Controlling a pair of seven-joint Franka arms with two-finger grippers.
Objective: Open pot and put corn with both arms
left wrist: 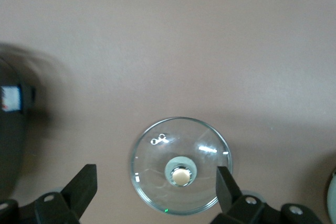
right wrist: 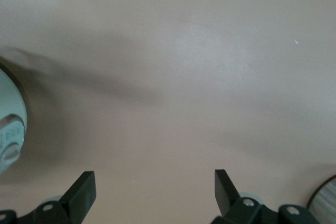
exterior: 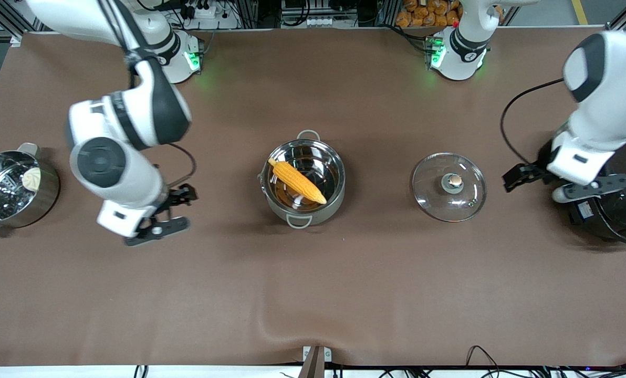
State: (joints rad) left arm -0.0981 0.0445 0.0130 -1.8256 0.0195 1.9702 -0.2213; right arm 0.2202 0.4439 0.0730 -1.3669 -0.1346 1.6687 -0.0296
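The steel pot [exterior: 338,185] stands uncovered at the middle of the table. The yellow-orange corn [exterior: 298,181] lies slanted inside it. The glass lid [exterior: 448,187] with its copper-coloured knob rests flat on the table beside the pot, toward the left arm's end. My left gripper [exterior: 532,188] hangs open and empty between the lid and the black rice cooker. In the left wrist view the lid [left wrist: 180,165] shows below and between the open left gripper's [left wrist: 156,182] fingers, untouched. My right gripper [exterior: 188,209] is open over bare table toward the right arm's end, and the right wrist view shows the same gripper [right wrist: 155,182] holding nothing.
A steel pot with a steamer insert [exterior: 50,184] and a white bun [exterior: 31,178] stands at the right arm's end of the table. The large black rice cooker [exterior: 620,215] stands at the left arm's end, close under the left arm. A brown cloth covers the table.
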